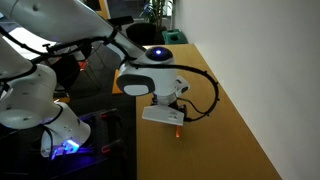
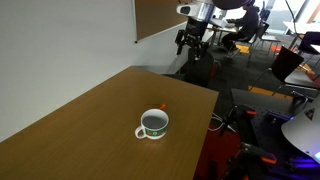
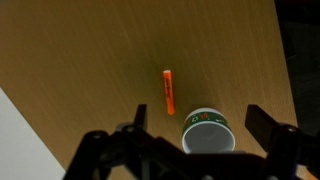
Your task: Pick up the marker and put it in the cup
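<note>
- Marker lies flat on the table, just beside the cup but seemingly not touching it.
- Gripper is spread wide and holds nothing. In an exterior view it hangs high above the tabletop, so I judge the step in hand to be the approach for the pick.
- To do it well, centre over the marker's middle, not over the end nearer the cup.
- In the wrist view the pen runs nearly top to bottom and the jaws stand to either side of it, so they probably already close across its width. Little wrist turn should be needed.
- Come down straight, and watch the jaw on the cup's side. That gap looks narrow, and a brush could shove the cup.
- A thin round stick may roll, so close low, near the table.
- The marker is short, slim and orange, with plain wood grain around it.
- The cup is pale with a green print, dark inside, its handle visible in an exterior view.
</note>
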Controlling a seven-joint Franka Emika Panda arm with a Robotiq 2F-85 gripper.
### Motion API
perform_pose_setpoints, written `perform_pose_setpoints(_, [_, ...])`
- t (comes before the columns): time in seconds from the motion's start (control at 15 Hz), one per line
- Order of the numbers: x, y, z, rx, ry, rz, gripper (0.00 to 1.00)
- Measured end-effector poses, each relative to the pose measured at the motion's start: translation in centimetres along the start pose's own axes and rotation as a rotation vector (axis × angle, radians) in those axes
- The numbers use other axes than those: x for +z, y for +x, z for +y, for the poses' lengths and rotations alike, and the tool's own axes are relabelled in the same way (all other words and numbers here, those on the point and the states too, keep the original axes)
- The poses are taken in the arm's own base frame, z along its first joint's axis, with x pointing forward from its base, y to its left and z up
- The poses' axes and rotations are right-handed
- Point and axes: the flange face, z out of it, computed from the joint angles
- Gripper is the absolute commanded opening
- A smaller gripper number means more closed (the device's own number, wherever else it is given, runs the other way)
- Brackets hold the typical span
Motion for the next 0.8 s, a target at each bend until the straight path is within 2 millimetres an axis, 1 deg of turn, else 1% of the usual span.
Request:
perform_pose_setpoints(0.33, [0.0,-0.1,0.0,0.003,-0.001,-0.001,1.0])
perform_pose_setpoints(0.47, [0.3,0.1,-0.1,-0.004,0.006,-0.006,1.0])
perform_pose_setpoints(0.6, [1.3,0.9,-0.4,-0.02,0.021,-0.015,1.0])
perform_pose_setpoints(0.8, [3.5,2.6,-0.5,-0.058,0.022,-0.028,1.0])
